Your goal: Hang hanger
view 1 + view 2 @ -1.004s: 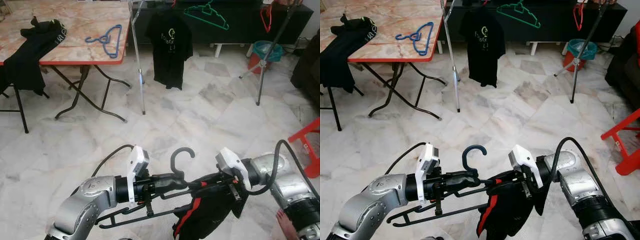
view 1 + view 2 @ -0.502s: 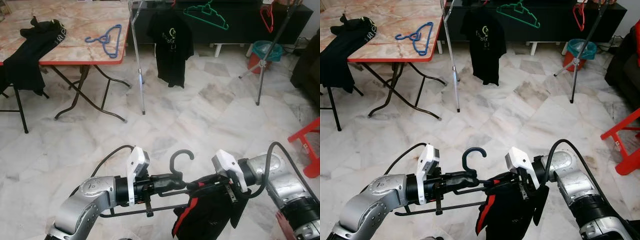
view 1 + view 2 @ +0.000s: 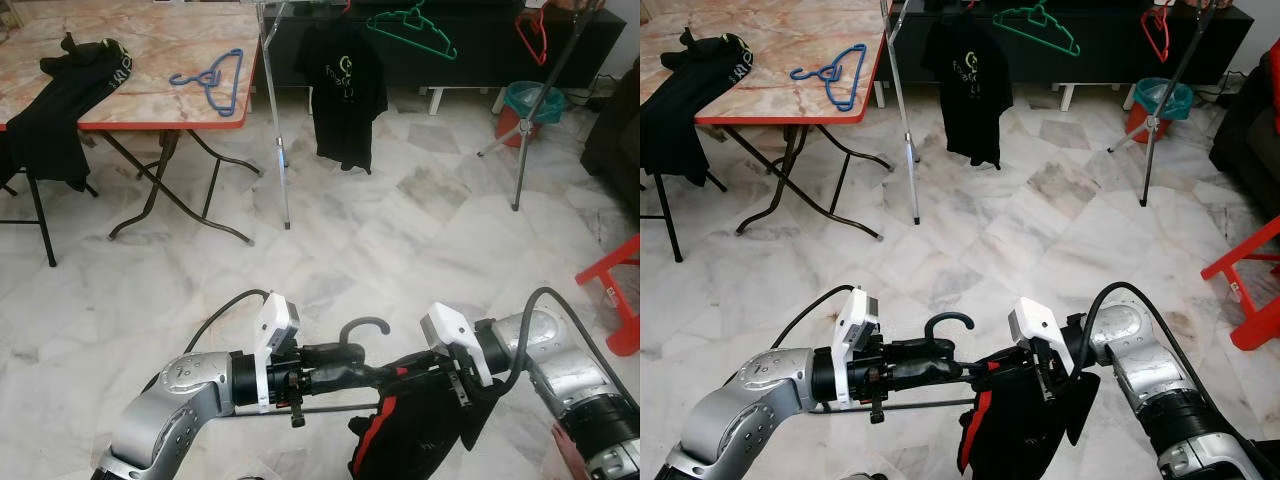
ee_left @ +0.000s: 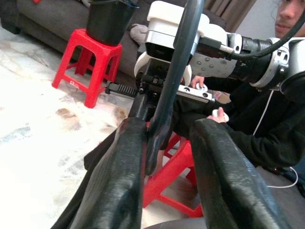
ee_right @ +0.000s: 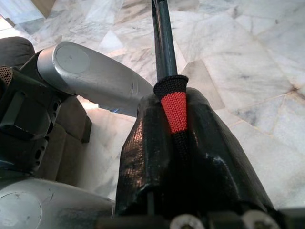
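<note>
A teal bin [image 3: 524, 99] stands by the far wall, its contents hidden. The left gripper [image 3: 940, 366] is open around the black hanger [image 3: 945, 322] just below its hook; the right gripper [image 5: 183, 138] pinches the hanger's arm and the red-trimmed shirt [image 3: 1025, 430], whose bottom is cut off. Three other hangers: blue [image 3: 212, 77] on the table [image 3: 150, 108], green [image 3: 412, 27] and red [image 3: 533, 33] on the rack.

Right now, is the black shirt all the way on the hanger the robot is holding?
No. The shirt covers just one end of the hanger; its other arm is bare by the left gripper.
</note>
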Controlling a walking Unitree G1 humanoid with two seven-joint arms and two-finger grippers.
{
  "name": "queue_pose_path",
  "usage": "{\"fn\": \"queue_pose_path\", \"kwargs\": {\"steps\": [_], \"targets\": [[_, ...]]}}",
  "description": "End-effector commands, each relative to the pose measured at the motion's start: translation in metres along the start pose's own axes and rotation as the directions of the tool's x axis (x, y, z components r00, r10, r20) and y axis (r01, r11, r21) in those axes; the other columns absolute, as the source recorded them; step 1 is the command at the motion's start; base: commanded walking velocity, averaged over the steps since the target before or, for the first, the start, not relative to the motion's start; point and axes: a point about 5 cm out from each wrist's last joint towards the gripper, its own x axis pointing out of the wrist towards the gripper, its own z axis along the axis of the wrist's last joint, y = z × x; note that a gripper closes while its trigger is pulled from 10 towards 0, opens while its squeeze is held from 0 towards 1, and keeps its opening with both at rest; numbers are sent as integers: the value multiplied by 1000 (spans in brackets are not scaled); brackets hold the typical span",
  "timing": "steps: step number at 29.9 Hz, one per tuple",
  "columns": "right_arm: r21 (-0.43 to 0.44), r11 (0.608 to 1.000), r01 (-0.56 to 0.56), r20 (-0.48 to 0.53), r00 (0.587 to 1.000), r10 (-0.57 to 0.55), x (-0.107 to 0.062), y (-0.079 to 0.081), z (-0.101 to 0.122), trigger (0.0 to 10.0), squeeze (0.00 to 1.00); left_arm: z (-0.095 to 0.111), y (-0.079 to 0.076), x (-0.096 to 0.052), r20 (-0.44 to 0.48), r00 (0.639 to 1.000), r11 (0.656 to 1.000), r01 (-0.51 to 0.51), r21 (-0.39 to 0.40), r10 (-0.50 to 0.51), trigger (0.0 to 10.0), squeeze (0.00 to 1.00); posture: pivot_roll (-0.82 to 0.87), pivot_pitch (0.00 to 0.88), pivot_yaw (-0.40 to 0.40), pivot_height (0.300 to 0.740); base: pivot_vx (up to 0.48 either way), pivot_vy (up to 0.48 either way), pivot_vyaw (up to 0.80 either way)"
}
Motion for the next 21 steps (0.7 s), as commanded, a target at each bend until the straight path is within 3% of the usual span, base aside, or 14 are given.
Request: {"fn": "queue_pose_path", "kwargs": {"steps": [1,3,4,5,12,14,16,18,21], "targets": [[-9,1000,17,-11,1000,-17,0,-3,1,0,0,5,-2,0,-6,1000,999,22,49,-22,10000,1000,50,119,-41,740,0,0,0],[-7,1000,20,-12,1000,-20,0,-3,1,0,0,-1,10,-7,-82,994,993,-64,104,73,10000,1000,50,120,-41,740,0,0,0],[-7,1000,20,-12,1000,-20,0,-3,1,0,0,-1,10,-7,-82,994,993,-64,104,73,10000,1000,50,120,-41,740,0,0,0],[-7,1000,24,-11,1000,-24,-1,-3,0,0,0,-6,20,-10,-130,980,981,-133,143,152,10000,1000,52,120,-42,740,0,0,0],[-11,999,53,3,999,-53,1,-6,1,0,0,-19,38,-21,-202,926,934,-268,238,318,10000,1000,51,120,-41,740,0,0,0],[-19,996,82,7,997,-82,1,-8,1,0,0,-24,41,-25,-212,912,922,-300,243,352,10000,0,52,122,-41,740,0,0,0],[-13,993,120,11,993,-119,0,-11,1,0,0,-22,48,-32,-164,890,892,-382,242,425,10000,0,51,121,-42,740,0,0,0],[-14,993,121,11,993,-121,0,-11,0,0,0,-22,50,-32,-157,886,888,-393,240,435,10000,0,51,121,-42,740,0,0,0],[-14,983,181,-44,982,-182,-1,-11,-12,0,0,-15,50,-46,-115,888,885,-417,206,445,10000,0,54,125,-43,740,0,0,0]]}}
